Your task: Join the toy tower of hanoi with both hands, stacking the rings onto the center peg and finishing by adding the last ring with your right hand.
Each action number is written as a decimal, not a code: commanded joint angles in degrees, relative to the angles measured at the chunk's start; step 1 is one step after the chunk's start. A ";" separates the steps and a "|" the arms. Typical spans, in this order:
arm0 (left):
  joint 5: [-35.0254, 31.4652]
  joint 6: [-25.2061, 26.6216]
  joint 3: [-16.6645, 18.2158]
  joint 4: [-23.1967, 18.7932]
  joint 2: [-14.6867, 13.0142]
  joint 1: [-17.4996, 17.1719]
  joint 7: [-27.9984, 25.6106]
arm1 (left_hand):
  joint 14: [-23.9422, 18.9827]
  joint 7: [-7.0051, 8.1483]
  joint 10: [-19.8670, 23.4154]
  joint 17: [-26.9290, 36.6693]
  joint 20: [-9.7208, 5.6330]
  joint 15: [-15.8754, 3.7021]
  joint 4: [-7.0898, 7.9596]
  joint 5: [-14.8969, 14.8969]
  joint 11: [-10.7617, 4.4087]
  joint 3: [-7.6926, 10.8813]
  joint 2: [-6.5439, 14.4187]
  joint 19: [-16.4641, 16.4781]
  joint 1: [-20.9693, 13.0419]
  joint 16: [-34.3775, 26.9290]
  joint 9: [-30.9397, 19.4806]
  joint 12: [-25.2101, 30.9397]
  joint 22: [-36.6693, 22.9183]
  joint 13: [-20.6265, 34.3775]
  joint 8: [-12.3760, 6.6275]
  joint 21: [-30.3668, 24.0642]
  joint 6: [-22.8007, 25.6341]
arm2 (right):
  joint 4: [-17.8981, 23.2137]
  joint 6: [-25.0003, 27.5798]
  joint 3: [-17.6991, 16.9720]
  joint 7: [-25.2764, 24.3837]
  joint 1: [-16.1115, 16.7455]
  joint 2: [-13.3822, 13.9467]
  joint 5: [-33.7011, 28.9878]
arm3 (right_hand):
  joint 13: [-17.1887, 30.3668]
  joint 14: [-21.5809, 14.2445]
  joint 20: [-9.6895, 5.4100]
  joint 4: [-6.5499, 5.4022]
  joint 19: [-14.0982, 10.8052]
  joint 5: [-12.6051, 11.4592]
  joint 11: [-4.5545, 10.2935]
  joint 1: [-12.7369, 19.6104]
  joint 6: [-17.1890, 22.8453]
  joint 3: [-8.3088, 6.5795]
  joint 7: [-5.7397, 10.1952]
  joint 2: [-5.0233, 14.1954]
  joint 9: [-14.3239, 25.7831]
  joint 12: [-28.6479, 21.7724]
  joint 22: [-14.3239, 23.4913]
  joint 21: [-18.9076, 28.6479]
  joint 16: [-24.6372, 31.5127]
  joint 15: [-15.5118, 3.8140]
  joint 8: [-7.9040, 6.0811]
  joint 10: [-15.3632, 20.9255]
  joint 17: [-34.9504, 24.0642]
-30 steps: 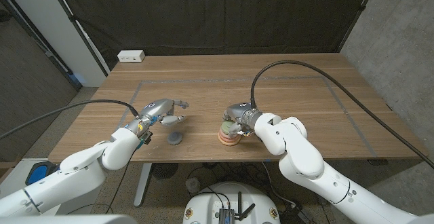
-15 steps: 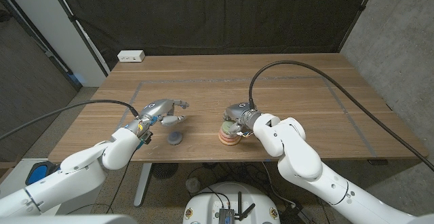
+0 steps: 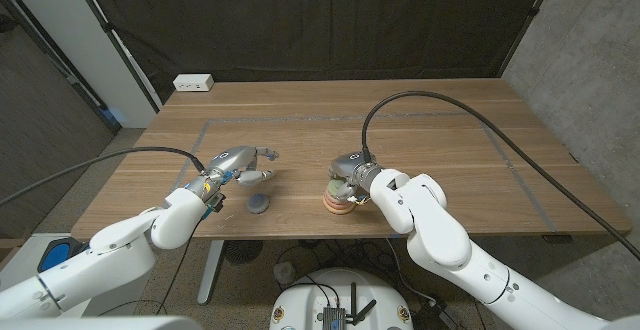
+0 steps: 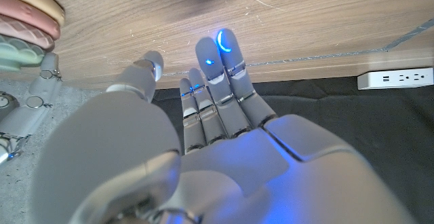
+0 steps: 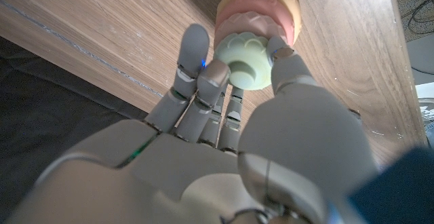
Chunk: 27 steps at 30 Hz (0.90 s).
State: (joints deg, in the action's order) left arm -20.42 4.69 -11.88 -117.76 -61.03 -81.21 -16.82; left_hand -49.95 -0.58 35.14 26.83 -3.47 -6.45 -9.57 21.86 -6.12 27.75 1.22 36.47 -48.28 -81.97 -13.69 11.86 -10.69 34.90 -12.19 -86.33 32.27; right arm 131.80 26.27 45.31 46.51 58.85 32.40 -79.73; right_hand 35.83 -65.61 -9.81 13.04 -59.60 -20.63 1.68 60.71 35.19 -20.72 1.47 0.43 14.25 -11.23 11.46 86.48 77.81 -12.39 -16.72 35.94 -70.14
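Right robot hand [image 5: 230, 81] still pinches the green ring [image 5: 245, 62] on the stack [image 3: 337, 201], arm nudged inward; probably seating it. Left robot hand [image 3: 236, 163] open, idle near grey piece [image 3: 259, 206] on tabletop [image 3: 440, 120].

Wooden table [image 3: 420, 130] — ring stack [image 3: 337, 202], grey ring [image 3: 259, 205], white power strip [image 3: 193, 83].

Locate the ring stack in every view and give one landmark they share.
Head view: ring stack near the table's front edge, under the right hand.
Left wrist view: stack's edge in the upper-left corner.
Right wrist view: stack at top centre, green ring nearest.
Shared landmark: the wooden table.
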 commanded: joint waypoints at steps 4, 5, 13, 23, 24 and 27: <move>0.30 -0.57 -0.72 0.63 -0.21 1.00 0.18 | -0.62 0.08 0.50 -0.05 -6.99 -6.14 -0.12 0.42 -0.05 0.56 0.10 0.50 -0.02 0.02 -0.25 0.00 -0.09 0.17 -0.01 -0.41 0.79 | -0.18 -1.60 -0.59 2.03 0.43 -1.04 -2.64 | 2.27 0.49 -2.79 -4.02 0.39 -0.30 5.77 0.38 2.29 -4.32 3.51 2.43 0.11 -0.14 0.07 -0.10 0.23 -0.15 0.22 4.62 -0.03; 0.30 -0.59 -0.75 0.65 -0.20 1.05 0.14 | -0.60 0.03 0.52 -0.09 -6.94 -6.14 -0.11 0.42 -0.02 0.56 0.10 0.48 0.00 0.05 -0.25 0.00 -0.09 0.17 -0.02 -0.41 0.81 | -0.17 -1.70 -0.59 2.08 0.48 -1.05 -2.96 | 2.29 0.58 -2.75 -4.08 0.38 -0.27 5.74 0.06 2.09 -4.20 3.51 2.15 0.12 -0.09 0.12 -0.04 0.23 -0.15 0.31 4.44 -0.05; 0.47 -0.66 -0.98 0.81 -0.30 1.37 0.18 | -0.62 0.00 0.59 -0.13 -7.03 -6.14 -0.09 0.43 -0.09 0.57 0.07 0.55 0.05 0.05 -0.26 0.00 -0.08 0.17 -0.01 -0.42 0.85 | 0.10 -2.52 -1.04 2.88 1.00 -1.28 -4.52 | 2.09 1.31 -2.77 -4.40 0.78 -0.32 5.74 -2.13 -0.17 -3.59 3.76 0.40 0.71 0.61 -0.06 -0.21 0.03 -0.15 0.93 1.64 0.12; 0.69 -0.74 -1.16 1.01 -0.35 1.57 0.07 | -0.65 -0.08 0.65 -0.14 -7.01 -6.14 -0.11 0.44 0.10 0.62 0.06 0.56 0.03 0.01 -0.27 0.00 -0.08 0.16 -0.06 -0.44 1.02 | 0.09 -3.64 -1.45 4.67 1.07 -1.84 -5.93 | 1.58 2.64 -2.75 -4.65 1.40 0.07 5.47 -4.77 -3.55 -2.89 3.16 -1.53 1.15 1.00 -0.17 -0.56 -1.01 -0.18 2.08 -1.87 0.56; 0.72 -0.73 -1.19 1.02 -0.39 1.60 0.11 | -0.72 -0.06 0.78 -0.08 -7.00 -6.14 -0.11 0.44 0.07 0.62 0.06 0.52 0.03 -0.05 -0.27 0.06 -0.08 0.17 -0.06 -0.43 1.03 | 0.07 -3.70 -1.45 5.06 1.03 -1.97 -6.14 | 1.51 2.84 -2.74 -4.64 1.51 0.14 5.40 -4.93 -3.86 -2.84 3.20 -1.68 1.14 0.98 -0.24 -0.66 -1.24 -0.19 2.23 -2.11 0.73; 0.78 -0.72 -1.25 1.09 -0.39 1.67 0.09 | -0.74 -0.06 0.78 -0.06 -7.01 -6.14 -0.11 0.45 0.06 0.64 0.07 0.53 0.02 -0.08 -0.27 0.07 -0.08 0.21 -0.06 -0.44 1.06 | 0.01 -3.95 -1.55 5.29 1.08 -2.17 -6.49 | 1.25 2.60 -2.74 -4.64 1.66 0.37 4.97 -5.48 -4.77 -2.70 2.67 -2.10 1.09 1.09 -0.28 -0.78 -1.02 -0.16 2.67 -3.37 0.32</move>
State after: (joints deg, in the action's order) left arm -19.89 4.04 -12.90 -116.92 -61.31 -79.86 -16.65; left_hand -49.95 -0.61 35.24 26.55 -3.47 -6.45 -9.82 21.86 -6.22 28.00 1.22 36.47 -48.28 -81.97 -13.69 11.87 -10.69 34.90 -12.19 -86.33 32.86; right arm 131.78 23.35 44.16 50.20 59.78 30.91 -84.66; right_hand 37.04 -63.16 -9.20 9.06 -58.14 -20.59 6.29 55.85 31.27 -23.09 4.68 -1.12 15.56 -10.28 11.18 85.81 76.87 -11.57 -14.40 32.93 -69.51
